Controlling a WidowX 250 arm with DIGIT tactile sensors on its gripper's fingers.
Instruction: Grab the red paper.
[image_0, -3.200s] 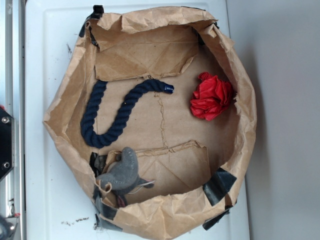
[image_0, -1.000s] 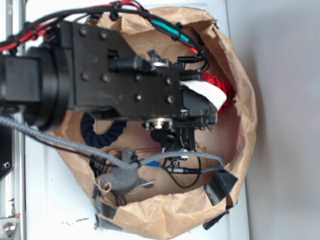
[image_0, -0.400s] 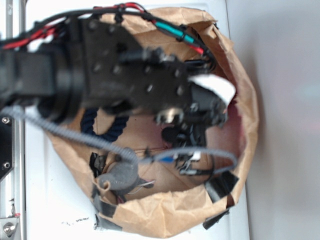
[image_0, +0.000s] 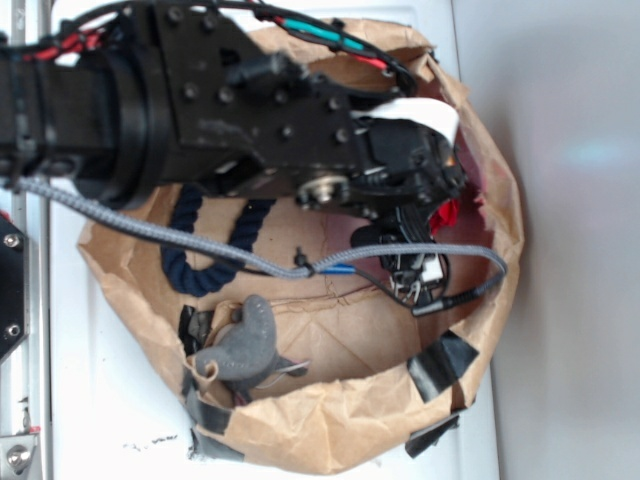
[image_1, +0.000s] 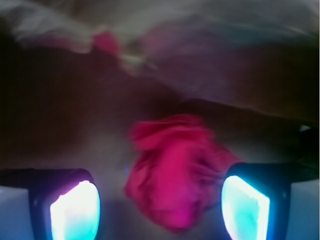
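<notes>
Red paper (image_1: 175, 175), a crumpled wad of thin bright sheet, is seen in the wrist view between the two glowing fingertips (image_1: 75, 210) of the black gripper (image_1: 160, 210), nearer the right-hand one. The jaws are spread wide and nothing is held. From outside, only a red sliver (image_0: 447, 212) shows beneath the arm, inside the brown paper bag (image_0: 495, 200). The approach step appears to be in hand; next, a short descent and closure around the wad seem called for.

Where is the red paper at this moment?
In the wrist view the red paper lies between the hand's two fingers. In the exterior view only a sliver shows, near the brown paper bag's right wall.
</notes>
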